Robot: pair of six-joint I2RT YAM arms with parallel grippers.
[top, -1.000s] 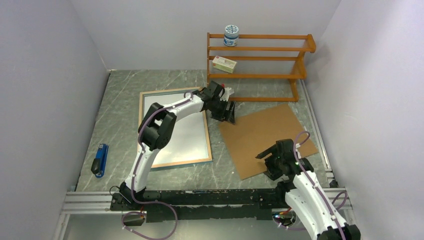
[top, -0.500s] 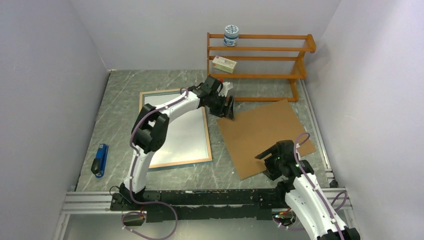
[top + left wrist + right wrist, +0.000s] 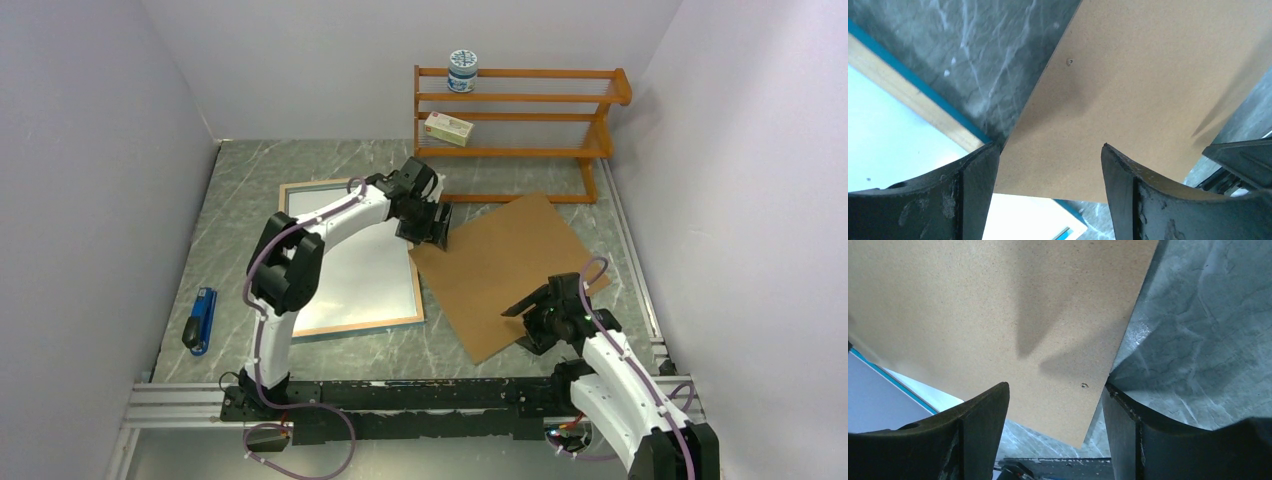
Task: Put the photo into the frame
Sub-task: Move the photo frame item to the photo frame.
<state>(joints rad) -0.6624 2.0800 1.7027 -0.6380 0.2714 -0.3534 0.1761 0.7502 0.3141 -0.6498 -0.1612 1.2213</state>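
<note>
The frame point(image 3: 345, 327) lies face down at centre left, its wood-coloured rim up; the rim also shows in the left wrist view point(image 3: 908, 95). A flat white surface point(image 3: 350, 270) fills its inside; no balloon print shows. The brown backing board point(image 3: 500, 265) lies to its right, its left corner over the frame's right rim. My left gripper point(image 3: 432, 235) is open, its fingers at that far-left corner point(image 3: 1048, 146) of the board point(image 3: 1148, 75). My right gripper point(image 3: 527, 325) is open over the board's near edge point(image 3: 1055, 385), one fingertip point(image 3: 1113, 392) against the side of the board point(image 3: 998, 305).
An orange-brown shelf rack point(image 3: 520, 120) stands at the back with a round tin point(image 3: 462, 70) and a small box point(image 3: 448, 128). A blue tool point(image 3: 200, 318) lies at the near left. Grey walls close in both sides. A metal rail point(image 3: 400, 395) runs along the near edge.
The backing board has slid left and turned, moved by both grippers. Its left corner now overlaps the frame's right rim. Both grippers have shifted left with it.
</note>
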